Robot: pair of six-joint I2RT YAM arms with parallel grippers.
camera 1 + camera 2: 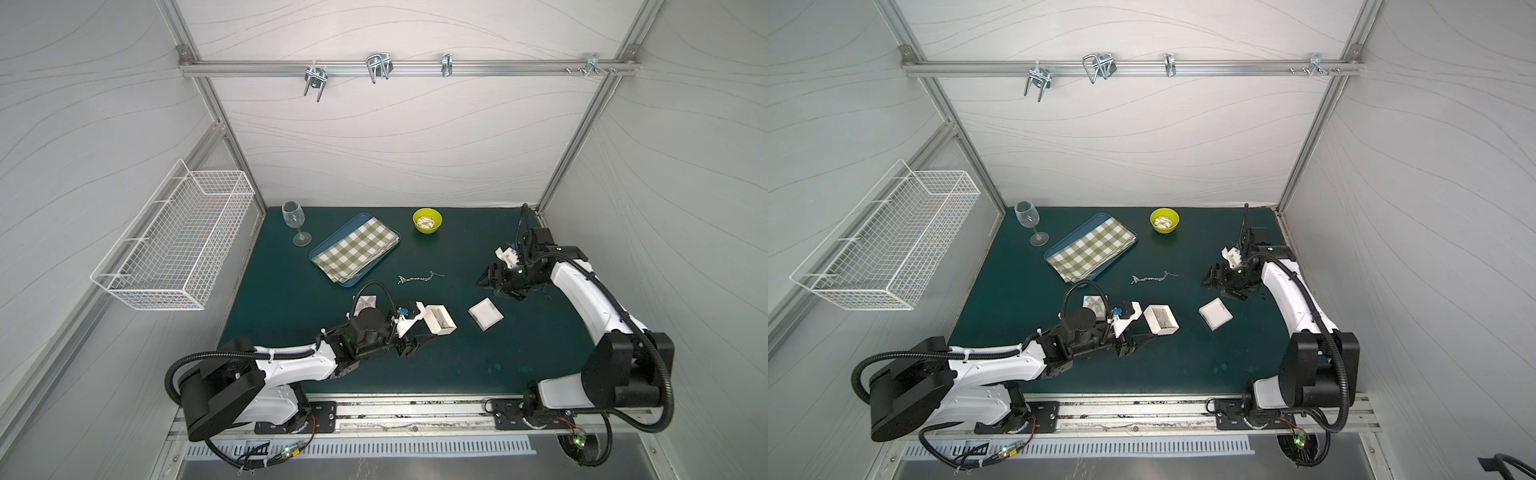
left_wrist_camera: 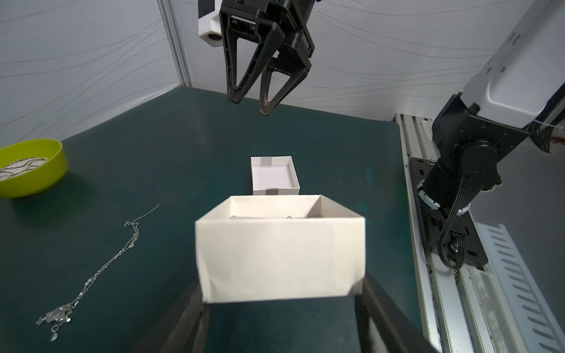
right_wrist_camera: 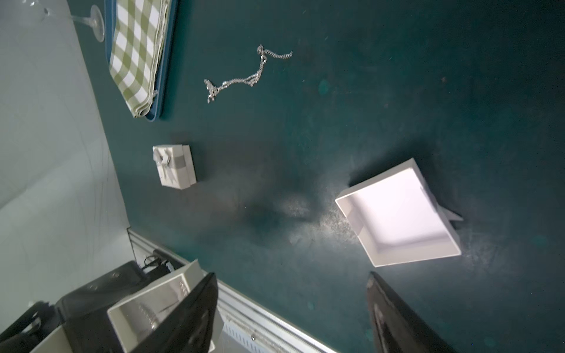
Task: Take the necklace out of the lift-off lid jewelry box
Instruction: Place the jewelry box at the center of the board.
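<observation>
Past the near rail (image 1: 374,411), left claw (image 1: 427,326) clamped on the open jewelry box (image 1: 441,320), held tilted; something greyish inside, too unclear to name. Just right of it, the upturned lid (image 1: 485,313), lying flat. Farther right, right claw (image 2: 249,105) raised, jaws apart, empty. Necklace (image 1: 419,277) stretched out on the worktop (image 1: 457,365) beyond the box, well clear of it. Toward the far edge: tray (image 1: 329,245) with checked cloth (image 1: 357,249), yellow bowl (image 1: 428,229), wine glass (image 1: 293,214).
</observation>
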